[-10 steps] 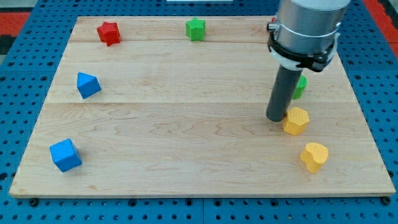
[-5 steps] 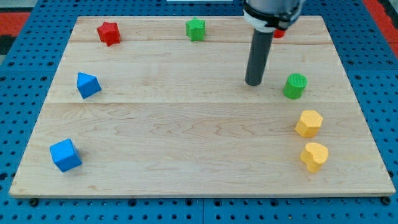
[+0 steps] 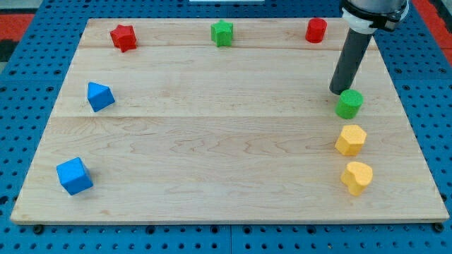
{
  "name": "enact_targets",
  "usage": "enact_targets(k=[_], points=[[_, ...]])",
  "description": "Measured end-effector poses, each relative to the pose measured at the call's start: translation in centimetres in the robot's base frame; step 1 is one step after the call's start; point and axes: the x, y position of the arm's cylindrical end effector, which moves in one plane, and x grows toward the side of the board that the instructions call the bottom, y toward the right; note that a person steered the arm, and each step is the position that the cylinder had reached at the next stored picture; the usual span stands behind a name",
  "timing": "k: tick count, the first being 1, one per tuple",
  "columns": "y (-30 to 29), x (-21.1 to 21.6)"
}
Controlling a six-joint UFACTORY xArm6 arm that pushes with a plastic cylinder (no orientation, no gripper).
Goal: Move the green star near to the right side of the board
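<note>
The green star (image 3: 222, 32) sits near the board's top edge, at the middle. My tip (image 3: 339, 92) is far to its right, touching or just beside the upper left of a green cylinder (image 3: 349, 104) near the right side of the wooden board (image 3: 212, 141). The rod rises toward the view's top right.
A red star (image 3: 123, 37) is at the top left and a red cylinder (image 3: 316, 30) at the top right. A yellow hexagon (image 3: 350, 140) and a yellow heart (image 3: 356, 177) lie at the right. A blue pyramid-like block (image 3: 99, 96) and a blue cube (image 3: 74, 176) lie at the left.
My tip went up and left, then right to the green cylinder, which has shifted right and slightly down. The yellow hexagon shifted right earlier. The green star has not moved.
</note>
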Motion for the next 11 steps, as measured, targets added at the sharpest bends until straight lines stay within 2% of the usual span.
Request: enact_targets(k=[1, 2, 3, 4, 5, 6, 7, 10, 11], points=[[-2.1, -1.7], [-5.9, -4.6], [-11.1, -5.4], [-20.3, -8.0], [-26.8, -12.8], [-28.1, -17.2], [-25.8, -17.6], [-18.1, -16.2], [-16.6, -14.0]])
